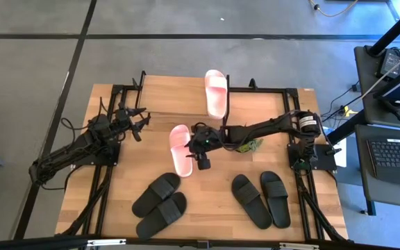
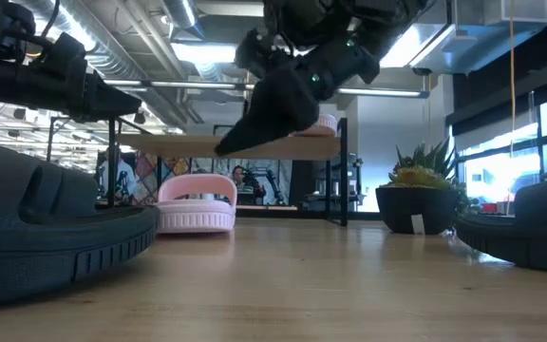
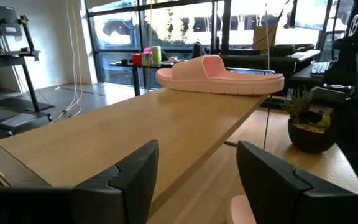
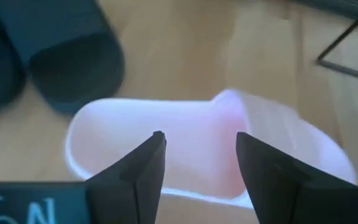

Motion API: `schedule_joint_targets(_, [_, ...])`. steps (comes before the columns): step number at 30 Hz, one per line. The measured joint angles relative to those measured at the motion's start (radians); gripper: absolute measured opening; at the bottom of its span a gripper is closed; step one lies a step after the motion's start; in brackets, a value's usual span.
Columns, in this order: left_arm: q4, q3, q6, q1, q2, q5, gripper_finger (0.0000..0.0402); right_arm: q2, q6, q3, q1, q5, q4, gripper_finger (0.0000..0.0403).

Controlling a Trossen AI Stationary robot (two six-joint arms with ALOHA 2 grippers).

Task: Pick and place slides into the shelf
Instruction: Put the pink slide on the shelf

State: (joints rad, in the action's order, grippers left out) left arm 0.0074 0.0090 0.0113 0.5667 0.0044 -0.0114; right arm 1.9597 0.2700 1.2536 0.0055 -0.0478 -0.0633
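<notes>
Right arm reaches from its base at the table's right edge across toward the table's middle, elbow low, wrist bent down. Right gripper [image 1: 201, 158] hangs just above the pink slide on the table [image 1: 180, 150], fingers [image 4: 146, 163] spread apart and empty, the right one at the edge of the slide's strap in the right wrist view; not touching it as far as the low view shows. Left arm waits folded near the shelf's left end, left gripper [image 1: 139, 123] pointing along the shelf top, fingers [image 3: 134, 175] spread wide, holding nothing.

Shelf [image 1: 172, 101] sits at the table's far side: light plank on a thin black frame. Second pink slide [image 1: 215, 92] lies on the shelf top, near its right half, with its far end over the plank's back edge. The pink slide on the table lies just in front of the shelf, roughly below its middle. First black pair [image 1: 160, 204] lies farther forward from the shelf, left of centre, angled, the two slides side by side. Second black pair [image 1: 260, 198] lies forward-right of the shelf, also side by side.

Table [image 1: 214, 201] is a light wood top with black frame rails along its sides. Room behind it, low view: ceiling light strips and ducts, big windows on the right, a potted plant [image 2: 417, 197], a person far off behind the shelf, too small to detail. High view shows a grey floor and a desk with a laptop [image 1: 393, 153] well right of the shelf.
</notes>
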Motion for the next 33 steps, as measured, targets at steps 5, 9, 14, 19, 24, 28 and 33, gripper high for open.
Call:
schedule_joint_targets(5, [0.0, 0.0, 0.0, 0.0, 0.003, -0.001, 0.0208, 0.04, 0.004, 0.0, 0.003, 0.155, -0.016, 0.0197])
schedule_joint_targets(9, [0.0, 0.0, -0.001, 0.0, 0.003, 0.0, 0.0208, 0.068, 0.004, 0.0, 0.006, 0.17, -0.05, 0.0197])
schedule_joint_targets(14, [0.0, 0.0, -0.001, 0.0, 0.003, 0.001, 0.0208, 0.098, 0.005, 0.001, 0.025, 0.31, -0.08, 0.0185])
schedule_joint_targets(19, [0.0, 0.0, -0.001, 0.0, 0.003, 0.0, 0.0208, 0.117, 0.004, 0.002, 0.026, 0.369, -0.086, 0.0158])
schedule_joint_targets(24, [0.0, 0.0, -0.001, 0.0, 0.003, 0.0, 0.0208, 0.125, 0.001, 0.002, 0.026, 0.377, -0.099, 0.0119])
schedule_joint_targets(28, [0.0, 0.0, -0.001, 0.0, 0.003, 0.0, 0.0208, 0.125, -0.002, 0.002, 0.026, 0.375, -0.097, 0.0066])
schedule_joint_targets(33, [0.0, 0.0, 0.0, 0.0, 0.003, 0.0, 0.0208, 0.125, -0.005, 0.035, 0.026, 0.375, -0.039, 0.0014])
